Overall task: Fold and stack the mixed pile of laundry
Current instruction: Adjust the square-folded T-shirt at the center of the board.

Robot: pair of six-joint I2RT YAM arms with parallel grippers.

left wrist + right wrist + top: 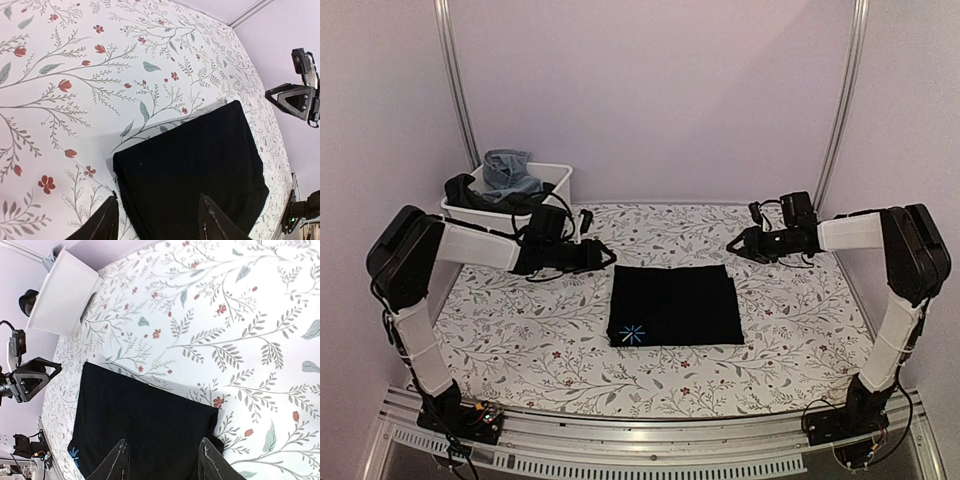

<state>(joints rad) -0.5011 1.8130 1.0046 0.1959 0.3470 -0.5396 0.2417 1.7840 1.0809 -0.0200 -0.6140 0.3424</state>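
Cloth (675, 305), folded, lies at desk (520, 340) centre. Near its far corners hang the left gripper (608, 257) and right gripper (733, 245), jaws wide, empty. The top view, unlike the left wrist's, shows jeans (508, 172) in the far-left bin (560, 172).

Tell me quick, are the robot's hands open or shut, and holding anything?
Left gripper: open, holding nothing.
Right gripper: open, holding nothing.
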